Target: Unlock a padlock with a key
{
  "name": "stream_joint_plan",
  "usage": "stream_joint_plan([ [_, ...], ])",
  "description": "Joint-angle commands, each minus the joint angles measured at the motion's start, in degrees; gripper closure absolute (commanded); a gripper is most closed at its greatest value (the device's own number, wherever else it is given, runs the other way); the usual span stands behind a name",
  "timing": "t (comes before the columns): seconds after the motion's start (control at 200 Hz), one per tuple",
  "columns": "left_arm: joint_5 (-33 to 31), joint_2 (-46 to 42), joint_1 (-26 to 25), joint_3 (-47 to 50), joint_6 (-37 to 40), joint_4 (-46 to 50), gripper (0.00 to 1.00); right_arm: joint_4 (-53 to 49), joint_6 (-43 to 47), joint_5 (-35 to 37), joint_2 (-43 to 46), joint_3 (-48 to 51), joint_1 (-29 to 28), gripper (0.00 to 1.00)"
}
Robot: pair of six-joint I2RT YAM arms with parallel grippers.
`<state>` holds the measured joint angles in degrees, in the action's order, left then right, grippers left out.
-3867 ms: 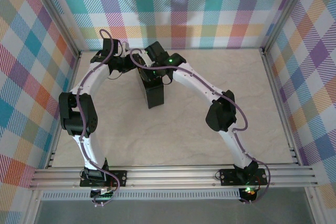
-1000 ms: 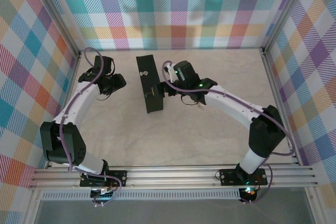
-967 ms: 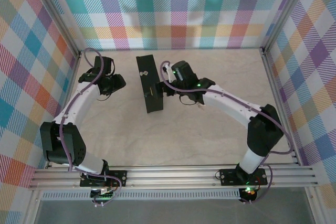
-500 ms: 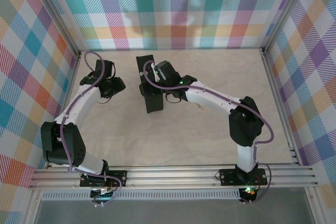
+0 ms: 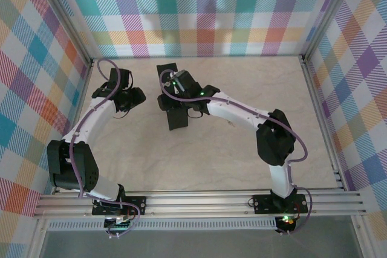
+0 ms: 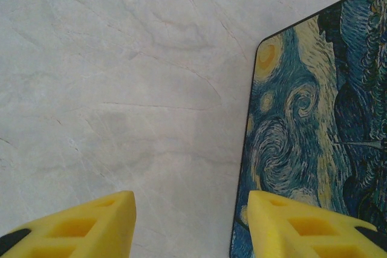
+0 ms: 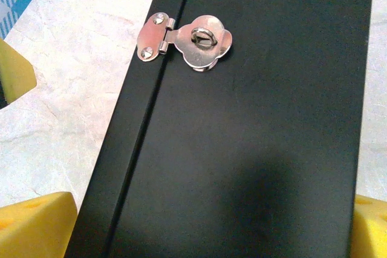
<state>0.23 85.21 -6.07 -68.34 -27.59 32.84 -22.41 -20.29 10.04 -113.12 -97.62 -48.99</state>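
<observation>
Starting at the near rail [image 5: 199, 203], the two arms stand bolted side by side and reach out over the pale marbled table [image 5: 181, 161]. The left arm bows along the left side, and the left gripper [image 5: 129, 96] hangs over bare tabletop just left of the box [image 5: 178, 119]. In its wrist view the yellow fingers [image 6: 91, 225] stand apart with nothing but tabletop between them. The box's printed face [image 6: 314, 119], swirling blue and yellow, lies beside the right-hand one. The right arm arcs in from the right base, and the right gripper [image 5: 172, 87] sits over the middle of the box. Seen from that wrist, its jaws are spread wide, one at each long edge of the box's black side [image 7: 254, 149]; whether they touch it I cannot tell. Farther along that side a silvery hasp [image 7: 181, 39] lies folded over a small ring [image 7: 202, 35]. Where the padlock and the key lie cannot be told. Plaid walls [image 5: 205, 16] close the far end.
</observation>
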Motion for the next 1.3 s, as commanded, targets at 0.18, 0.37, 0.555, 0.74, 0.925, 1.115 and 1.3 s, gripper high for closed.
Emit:
stream_joint_plan([
  [0.18,0.9,-1.3,0.5,-0.6,1.3,0.4,0.49,-0.3,-2.2,-6.2,-0.5,2.8,1.2,0.11],
  [0.37,5.1,-1.7,-0.4,-0.3,2.1,0.5,0.50,7.1,-7.3,-16.4,2.8,8.9,5.0,0.18],
  [0.555,11.1,-1.6,-2.4,2.3,-1.3,-3.0,0.50,12.8,-10.6,-22.3,6.5,16.5,9.4,0.18],
  [0.74,16.2,2.2,-9.6,0.1,-6.2,-7.4,0.50,21.5,-13.4,-28.6,10.4,25.2,13.8,0.15],
  [0.925,15.2,8.4,-13.2,-3.5,-10.2,-9.3,0.50,27.9,-15.3,-33.0,12.1,30.2,17.3,0.12],
  [1.115,13.6,13.5,-14.5,-7.3,-10.5,-8.2,0.50,33.1,-16.5,-38.7,11.1,32.6,19.9,0.10],
  [1.3,10.7,16.2,-16.6,-11.1,-8.9,-4.3,0.50,36.6,-16.7,-42.3,8.8,34.7,22.9,0.07],
])
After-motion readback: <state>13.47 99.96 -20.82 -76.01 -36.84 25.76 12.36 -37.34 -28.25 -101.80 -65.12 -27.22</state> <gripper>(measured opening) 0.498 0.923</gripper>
